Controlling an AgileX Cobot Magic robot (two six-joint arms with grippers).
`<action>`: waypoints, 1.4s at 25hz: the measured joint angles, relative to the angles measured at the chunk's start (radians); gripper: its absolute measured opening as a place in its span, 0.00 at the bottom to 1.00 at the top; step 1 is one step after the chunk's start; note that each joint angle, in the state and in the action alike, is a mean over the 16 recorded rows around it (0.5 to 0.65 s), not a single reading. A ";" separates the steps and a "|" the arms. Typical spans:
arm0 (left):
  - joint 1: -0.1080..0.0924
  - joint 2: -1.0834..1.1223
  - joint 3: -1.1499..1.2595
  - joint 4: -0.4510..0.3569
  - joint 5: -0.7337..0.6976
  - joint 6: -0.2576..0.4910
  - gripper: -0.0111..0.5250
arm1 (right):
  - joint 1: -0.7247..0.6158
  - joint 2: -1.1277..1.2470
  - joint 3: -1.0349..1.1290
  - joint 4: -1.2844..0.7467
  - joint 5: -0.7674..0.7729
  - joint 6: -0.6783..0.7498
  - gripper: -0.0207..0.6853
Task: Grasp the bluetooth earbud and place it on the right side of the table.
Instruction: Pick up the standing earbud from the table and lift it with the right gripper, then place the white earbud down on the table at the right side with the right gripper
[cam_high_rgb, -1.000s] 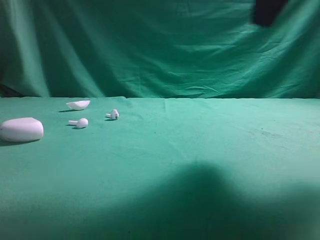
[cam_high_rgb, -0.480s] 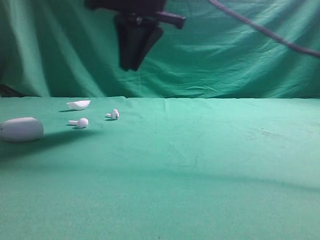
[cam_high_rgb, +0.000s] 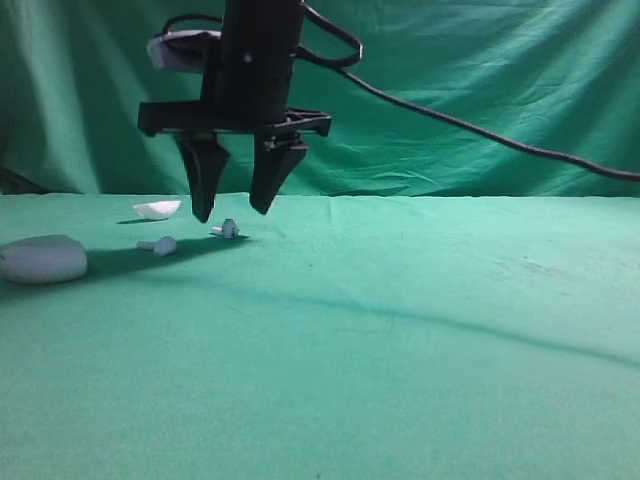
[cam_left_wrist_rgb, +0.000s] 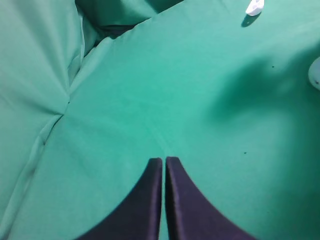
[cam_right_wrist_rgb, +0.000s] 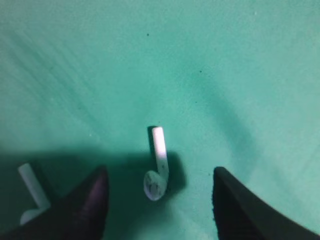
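Presently: right black gripper (cam_high_rgb: 234, 206), jaws apart, above tiny white stemmed earbud with dark mark (cam_right_wrist_rgb: 157, 170) near green-cloth table's (cam_high_rgb: 420, 330) far-left corner; left gripper (cam_left_wrist_rgb: 163, 165) closed together.

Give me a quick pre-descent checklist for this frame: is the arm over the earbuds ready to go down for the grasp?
1. Right gripper open: ok, jaws spread wide.
2. Bluetooth earbud between the fingers: ok, it lies between them in the right wrist view.
3. Nothing held yet: ok, the earbud rests on the table, the fingertips above it.
4. Second earbud clear of the closing path: cannot tell, it lies close beside one finger.
5. Oval case and lid piece out of the way: ok, both sit apart to the side.
6. Left gripper clear: ok, shut over bare cloth.
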 joint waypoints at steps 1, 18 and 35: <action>0.000 0.000 0.000 0.000 0.000 0.000 0.02 | 0.000 0.008 -0.004 -0.003 -0.002 0.006 0.55; 0.000 0.000 0.000 0.000 0.000 0.000 0.02 | -0.018 -0.042 -0.131 -0.014 0.138 0.028 0.16; 0.000 0.000 0.000 0.000 0.000 0.000 0.02 | -0.335 -0.681 0.593 -0.085 0.043 0.113 0.16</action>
